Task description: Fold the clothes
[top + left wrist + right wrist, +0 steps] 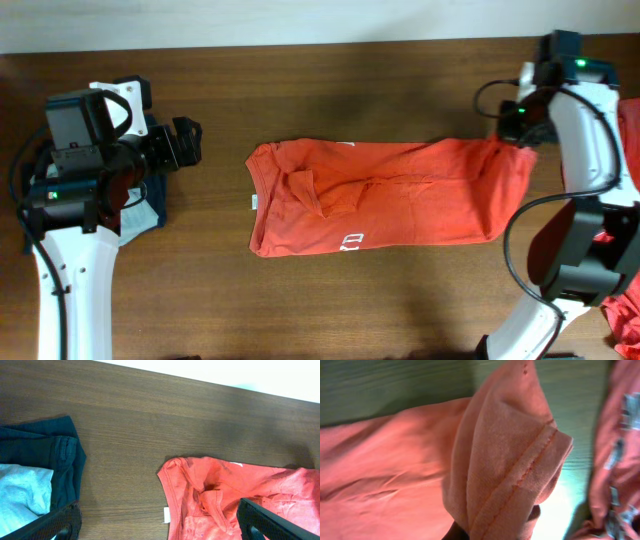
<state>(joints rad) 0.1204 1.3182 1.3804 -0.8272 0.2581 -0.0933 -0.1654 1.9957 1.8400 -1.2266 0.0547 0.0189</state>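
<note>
Orange-red T-shirt (380,195) lies rumpled across mid table (300,80), collar to the left. Risk, I'd say: only one hem corner is pinched, so a pull could slip it free or drag the shirt askew, w/ creases folded in. Right gripper (522,128) is clamped tight on that bunched hem. Left gripper (187,142) is spread wide & empty, by the navy garment (45,455), apart from the shirt.

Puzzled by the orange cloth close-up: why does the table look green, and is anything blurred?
Right wrist view: T-shirt fills the frame, a colour cast greens the table, background soft. Overhead view: even light, sharp but for the motion-blurred right gripper. Left wrist view: sharp, washed-out strip on top.
</note>
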